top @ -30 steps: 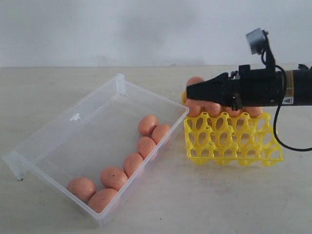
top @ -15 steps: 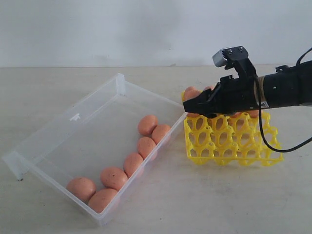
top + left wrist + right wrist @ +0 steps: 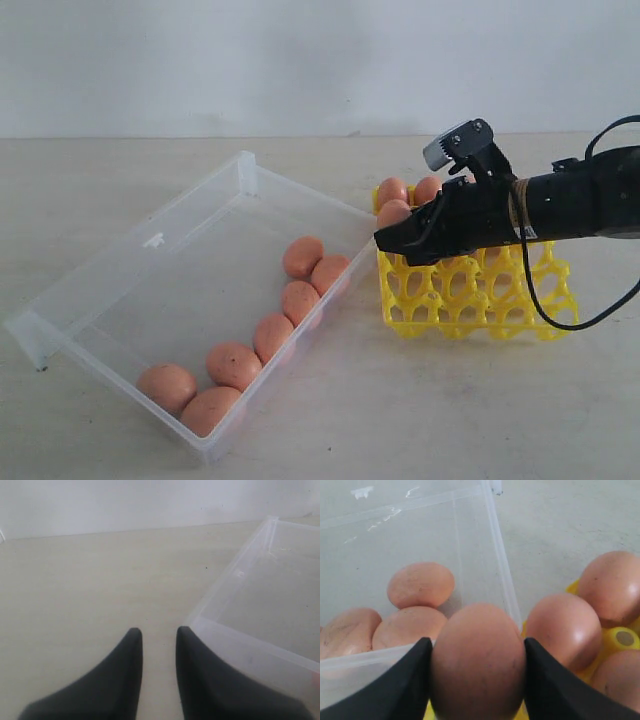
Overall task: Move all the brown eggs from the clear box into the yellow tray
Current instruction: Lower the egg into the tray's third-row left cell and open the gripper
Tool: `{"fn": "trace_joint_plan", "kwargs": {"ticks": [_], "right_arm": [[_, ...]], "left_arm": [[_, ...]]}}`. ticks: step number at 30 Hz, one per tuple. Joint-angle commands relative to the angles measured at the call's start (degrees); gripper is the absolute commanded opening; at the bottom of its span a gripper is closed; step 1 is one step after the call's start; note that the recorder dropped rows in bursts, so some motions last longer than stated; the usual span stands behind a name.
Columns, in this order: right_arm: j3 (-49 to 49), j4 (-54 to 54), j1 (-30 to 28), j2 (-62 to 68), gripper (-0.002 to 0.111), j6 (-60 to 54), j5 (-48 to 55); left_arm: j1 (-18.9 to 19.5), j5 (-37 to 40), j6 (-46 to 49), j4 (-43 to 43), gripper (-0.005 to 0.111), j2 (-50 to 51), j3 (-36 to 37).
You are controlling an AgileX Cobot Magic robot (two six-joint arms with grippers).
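My right gripper is shut on a brown egg and hangs low over the yellow tray's left edge, beside the clear box. Several brown eggs lie along the box's right wall, seen as eggs in the right wrist view. More eggs sit in the tray's back row, and two of them show close beside the held egg. My left gripper is open with nothing between its fingers, over bare table next to a corner of the box. It is outside the exterior view.
The table is pale and bare around the box and tray. The right arm's black cable loops down over the tray's right side. A white wall stands behind the table.
My right gripper has come down and slightly left over the tray's left edge, its wrist rolling. Eggs at the tray's back left, hidden before, now show.
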Motion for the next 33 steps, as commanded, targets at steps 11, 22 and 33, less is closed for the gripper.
{"fn": "trace_joint_plan", "kwargs": {"ticks": [11, 22, 33], "right_arm": [[-0.80, 2.59, 0.04, -0.10, 0.035, -1.61, 1.18], [-0.80, 2.48, 0.04, -0.10, 0.065, -0.66, 1.33], [-0.80, 3.47, 0.04, -2.66, 0.064, 2.99, -1.53]], "left_arm": [[-0.18, -0.24, -0.67, -0.41, 0.025, 0.17, -0.20], [-0.18, -0.24, -0.67, -0.41, 0.025, 0.17, -0.20], [-0.18, -0.24, -0.67, -0.41, 0.025, 0.17, -0.20]]}}
